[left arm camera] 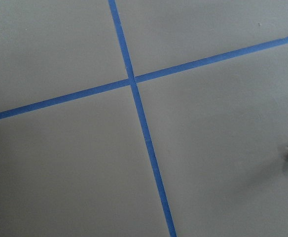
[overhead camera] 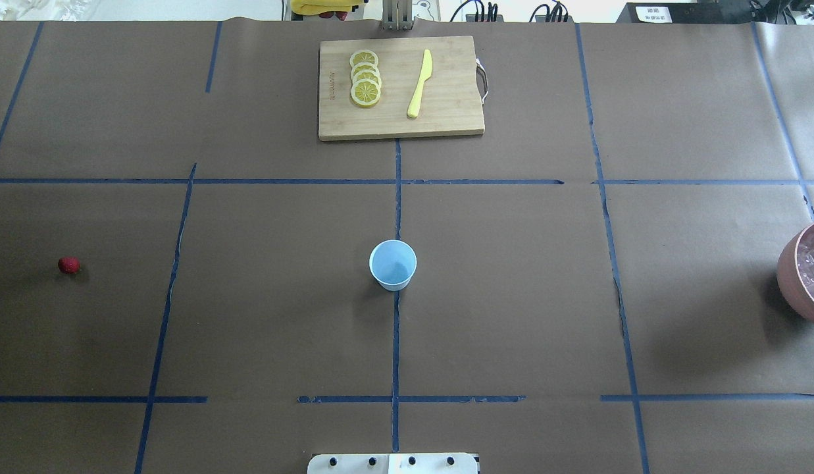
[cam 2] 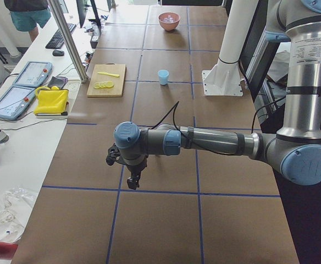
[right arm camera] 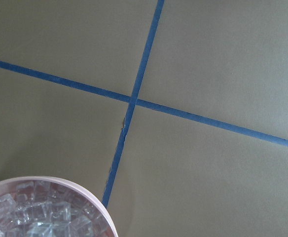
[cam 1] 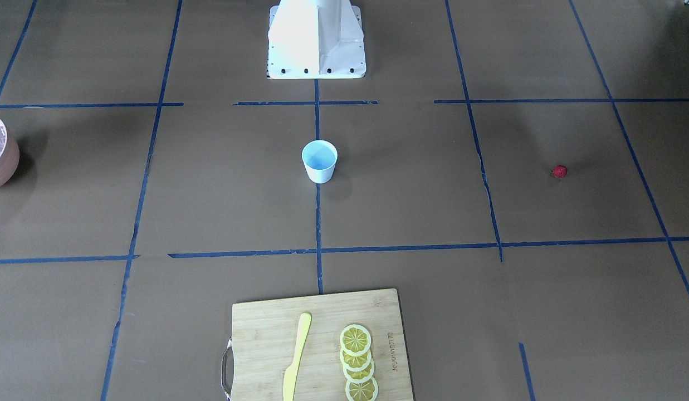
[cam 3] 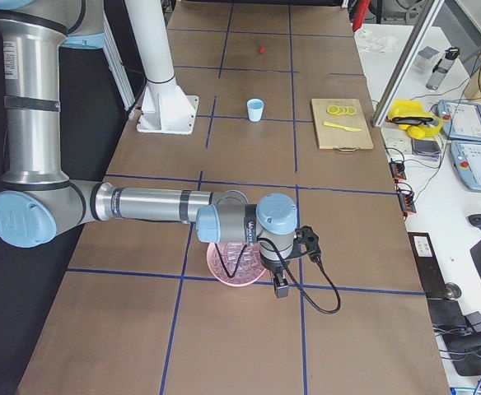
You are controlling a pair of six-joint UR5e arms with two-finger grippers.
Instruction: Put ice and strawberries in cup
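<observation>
Brown-papered, blue-taped table (overhead camera: 249, 316) stands beside a cluttered white bench (cam 2: 34, 159). Clenched or released, I can't tell for left gripper (cam 2: 132, 181) or right gripper (cam 3: 280, 288).

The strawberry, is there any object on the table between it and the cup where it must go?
Nothing visible stands between them. The strawberry lies on the robot's left side, the cup in the middle, and only brown paper with flat blue tape lines is between them. The cutting board lies farther away, off that path.
</observation>
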